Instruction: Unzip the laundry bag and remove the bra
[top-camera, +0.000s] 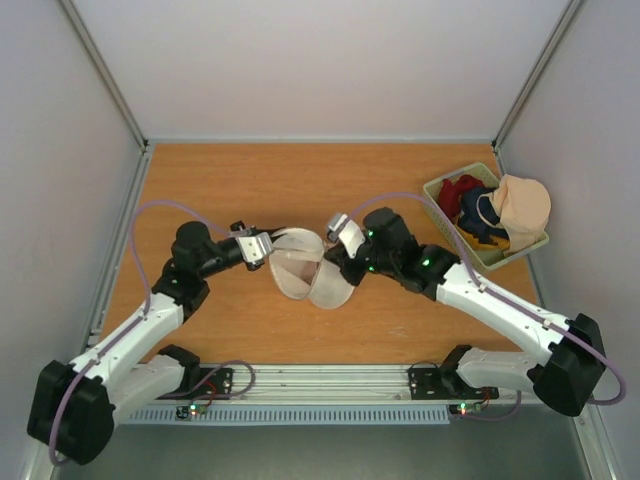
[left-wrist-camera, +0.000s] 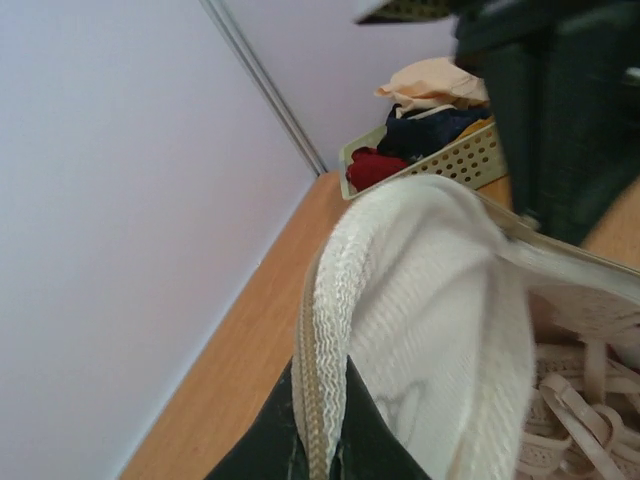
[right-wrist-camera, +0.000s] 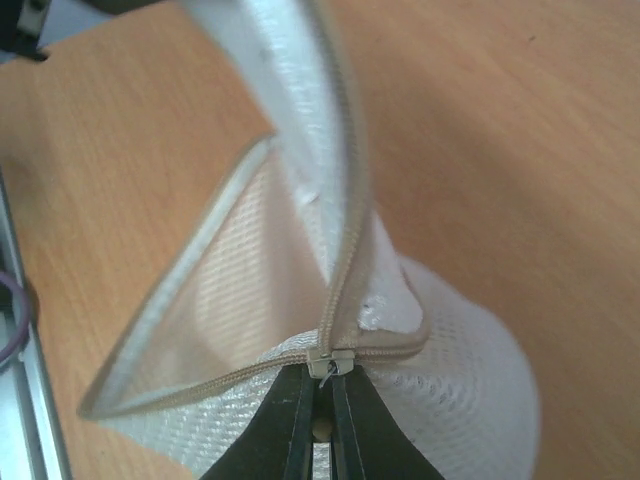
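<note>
Laundry bag (top-camera: 305, 268) is held up off the worktop (top-camera: 250, 180) at its middle, stretched betw. the two arms, mouth gaping in a loop. Zip (right-wrist-camera: 345, 230) is part open: one zip edge runs up and away from the zip slider (right-wrist-camera: 330, 362), the other side sags into a wide opening.

Right gripper (right-wrist-camera: 322, 390): fingers nearly together, pinched on the slider at the bag's right side. Left gripper (left-wrist-camera: 318, 425): fingers narrow, clamped on the bag's zip-edged rim at its left side; their tips are hidden by the fabric.

Bra (left-wrist-camera: 580, 410) shows only in the left wrist view, as pink-beige straps and lace inside the bag, cut off at the frame's corner. From above, the bag's inside is a pinkish blur and the bra can't be made out.

Room: bare wood on all sides of the bag, most twd. the far wall. Green basket (top-camera: 436, 186) sits well apart in the far right corner, w/ a peach garment (top-camera: 522, 208), a red cloth (top-camera: 460, 192) and a navy cloth (top-camera: 482, 215) in it.
</note>
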